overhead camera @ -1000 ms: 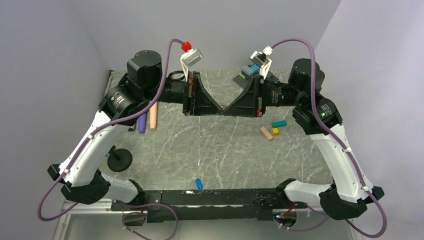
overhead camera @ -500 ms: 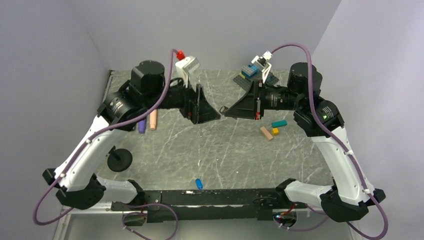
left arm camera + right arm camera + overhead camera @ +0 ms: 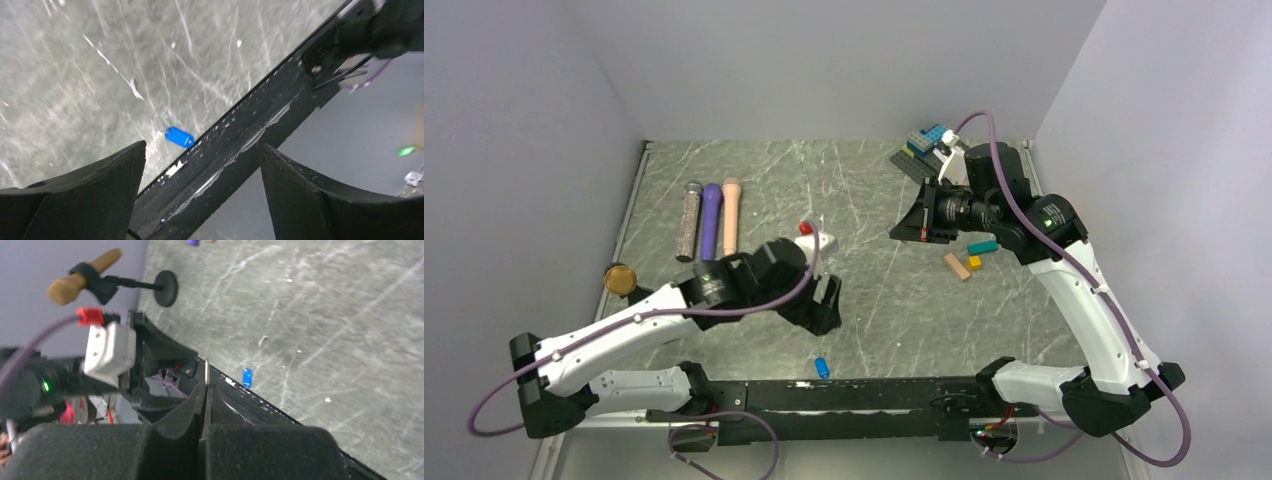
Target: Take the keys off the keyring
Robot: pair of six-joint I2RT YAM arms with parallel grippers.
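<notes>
The keys are one small blue oval tag lying flat on the marble table by the black front rail, also seen in the left wrist view and the right wrist view. My left gripper hangs low just behind it, jaws wide open with nothing between them. My right gripper is up at the back right, shut on the keyring, a thin silvery sliver standing edge-on out of the pads. The ring is too small to make out in the top view.
Three pen-like cylinders lie at the back left. A brown-topped black stand is at the left edge. Stacked bricks on a dark plate sit at the back right. A teal brick and a tan brick lie below my right gripper. The black rail runs along the near edge.
The two grippers were tip to tip mid-table. My left gripper opened and swung down toward the near edge. My right gripper drew back to the right, still shut.
</notes>
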